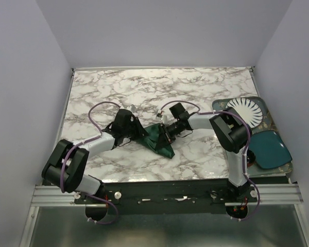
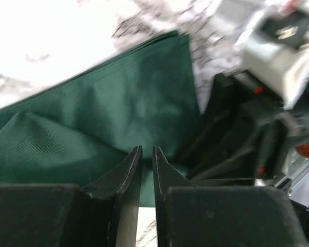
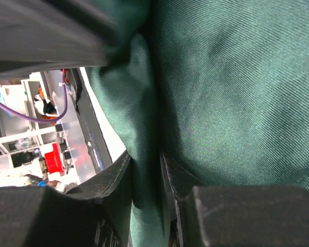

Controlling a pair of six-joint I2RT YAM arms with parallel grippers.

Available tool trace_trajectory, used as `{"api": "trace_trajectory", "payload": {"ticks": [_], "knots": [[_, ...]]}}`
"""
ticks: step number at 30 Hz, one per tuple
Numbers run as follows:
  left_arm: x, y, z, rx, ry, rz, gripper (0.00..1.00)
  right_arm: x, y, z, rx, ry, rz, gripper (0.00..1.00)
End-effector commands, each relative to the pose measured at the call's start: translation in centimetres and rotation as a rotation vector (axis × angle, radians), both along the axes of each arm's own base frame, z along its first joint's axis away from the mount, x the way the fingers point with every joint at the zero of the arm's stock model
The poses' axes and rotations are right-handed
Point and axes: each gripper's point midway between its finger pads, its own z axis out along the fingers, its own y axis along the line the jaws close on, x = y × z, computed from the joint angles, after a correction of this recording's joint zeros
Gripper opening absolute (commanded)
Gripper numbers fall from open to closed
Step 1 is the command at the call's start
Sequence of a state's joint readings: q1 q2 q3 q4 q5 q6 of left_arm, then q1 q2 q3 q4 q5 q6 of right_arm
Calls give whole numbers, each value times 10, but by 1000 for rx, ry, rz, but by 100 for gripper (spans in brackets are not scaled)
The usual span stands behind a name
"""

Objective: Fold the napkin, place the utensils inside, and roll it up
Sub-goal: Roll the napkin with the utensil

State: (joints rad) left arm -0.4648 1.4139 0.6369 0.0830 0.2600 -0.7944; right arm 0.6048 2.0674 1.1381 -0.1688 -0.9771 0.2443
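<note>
1. Two grippers meet at one spot, just below centre of the overhead frame, and both are at the napkin (image 1: 160, 139).
2. Left gripper (image 2: 147, 153): its fingers (image 2: 129, 175) are drawn to a thin slit at bottom centre of its wrist view, with the tips over the middle of the cloth, by a fold. It is judged to be closed over the cloth, though cloth inside the slit is not plainly visible.
3. Right gripper (image 3: 146, 160): it is opening around a raised ridge of green cloth that runs up between the fingers (image 3: 172, 175) from the bottom of its wrist frame. The remaining cloth fills the right side of that frame.
4. Napkin position: it lies bunched and partly doubled on the marble table (image 1: 144, 92), between the two grippers. One corner trails toward the lower right of the overhead frame, and the cloth is not flat.
5. Step in hand, as judged: the folding. Placing the fork and rolling have not begun.
6. Next move calls for taking hold of the cloth and carrying it across, laying the layers flat with edges matched, then letting go. An uneven pull would likely leave a wrinkled fold.
7. Fork: it is not seen in any view, so its location cannot be stated.
8. Farther off, at the right edge of the overhead frame, a tray (image 1: 270, 122) holds a teal dish (image 1: 270, 149) and a white ribbed plate (image 1: 245, 109), well apart from the napkin.
</note>
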Motion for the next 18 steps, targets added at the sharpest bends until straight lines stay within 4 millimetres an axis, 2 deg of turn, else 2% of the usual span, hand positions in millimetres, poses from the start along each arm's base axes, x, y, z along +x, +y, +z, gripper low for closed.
{"api": "trace_trajectory", "payload": {"ticks": [1,3,5,9,10,12,13,15,16,18], "knots": [[-11,0,-32,-3,38,1,22,1,-21,-26,-174,-9,-44,36],[-14,2,-45,19,58,-5,21,5,-23,-22,-183,-42,-38,37],[-14,1,-50,16,62,-5,20,6,-29,-22,-227,-67,-33,40],[-14,3,-55,22,66,8,20,19,-36,2,-275,-177,-39,50],[-14,3,-55,23,65,7,19,25,-43,12,-327,-232,-59,53],[-15,4,-57,27,68,5,19,27,-41,23,-367,-322,-44,57],[-15,3,-58,29,70,5,19,37,-43,34,-400,-406,-71,60],[-15,4,-60,32,73,8,19,36,-35,42,-427,-498,-71,62],[-15,4,-60,33,75,7,19,46,-40,41,-492,-577,-108,64],[-13,4,-61,35,76,11,19,40,-30,44,-515,-667,-101,65]]}}
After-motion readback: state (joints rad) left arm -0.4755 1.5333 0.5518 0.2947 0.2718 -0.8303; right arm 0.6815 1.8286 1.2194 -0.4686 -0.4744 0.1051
